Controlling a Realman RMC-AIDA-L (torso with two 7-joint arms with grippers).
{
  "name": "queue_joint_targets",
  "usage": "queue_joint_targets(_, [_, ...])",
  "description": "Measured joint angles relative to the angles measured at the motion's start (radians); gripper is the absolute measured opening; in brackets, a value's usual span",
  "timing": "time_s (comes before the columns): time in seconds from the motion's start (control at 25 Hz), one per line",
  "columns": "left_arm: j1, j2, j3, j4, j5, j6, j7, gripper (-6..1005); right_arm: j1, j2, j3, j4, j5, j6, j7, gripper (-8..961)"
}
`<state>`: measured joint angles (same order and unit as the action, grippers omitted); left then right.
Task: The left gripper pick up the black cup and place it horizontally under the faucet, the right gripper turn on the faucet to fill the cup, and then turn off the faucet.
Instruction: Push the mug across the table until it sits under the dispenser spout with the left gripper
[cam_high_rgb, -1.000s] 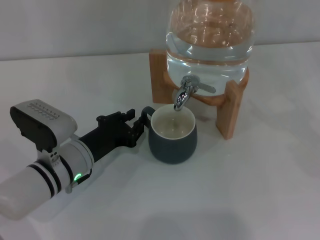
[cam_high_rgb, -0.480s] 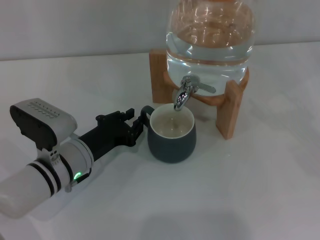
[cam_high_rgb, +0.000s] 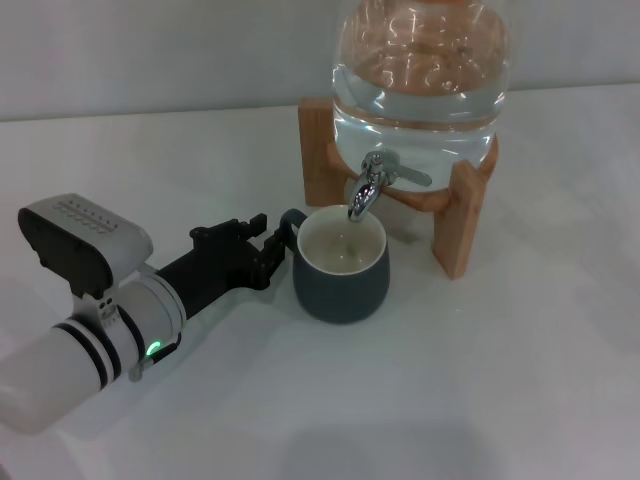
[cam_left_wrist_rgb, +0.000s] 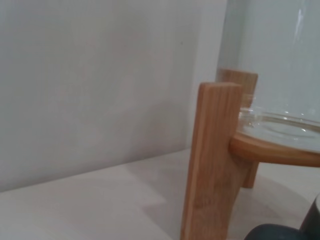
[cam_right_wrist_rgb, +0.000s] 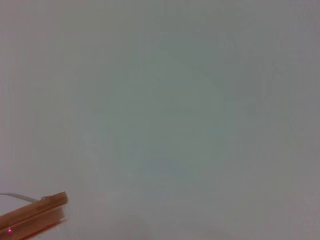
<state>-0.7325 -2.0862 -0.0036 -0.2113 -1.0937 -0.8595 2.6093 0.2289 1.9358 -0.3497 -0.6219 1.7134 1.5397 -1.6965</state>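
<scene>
- 1 black cup (cam_high_rgb: 341, 276), centre of head view, upright on the white table (cam_high_rgb: 520, 380), mouth facing up, cream inside visible. Loop handle points to the frame's left, toward the arm.
- Cup sits directly under the faucet (cam_high_rgb: 372, 182); spout tip just above the rim's far edge. In left wrist view only a dark sliver of the cup (cam_left_wrist_rgb: 272, 232) shows at the bottom edge.
- 1 faucet, chrome, spout angled down and to frame left, thin lever pointing to frame right. It sticks out of 1 clear glass jar (cam_high_rgb: 420, 75) holding water.
- 1 wooden stand (cam_high_rgb: 462, 215) carries the jar, upper centre-right; its legs touch the table.
- left gripper (cam_high_rgb: 272, 243), centre-left, long axis running from lower left up toward the cup; fingertips at the handle; cannot tell whether they clench it or are released.
- right gripper not seen; right wrist view shows only blank wall and a stand corner (cam_right_wrist_rgb: 35, 214).
</scene>
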Motion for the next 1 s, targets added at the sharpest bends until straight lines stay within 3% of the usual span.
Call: queue_joint_targets(1.0, [-0.012,0.0,-0.018,0.007,0.008,0.002,0.0,338,0.006,0.005,0.0,0.001,0.0,-0.001,-0.002,844])
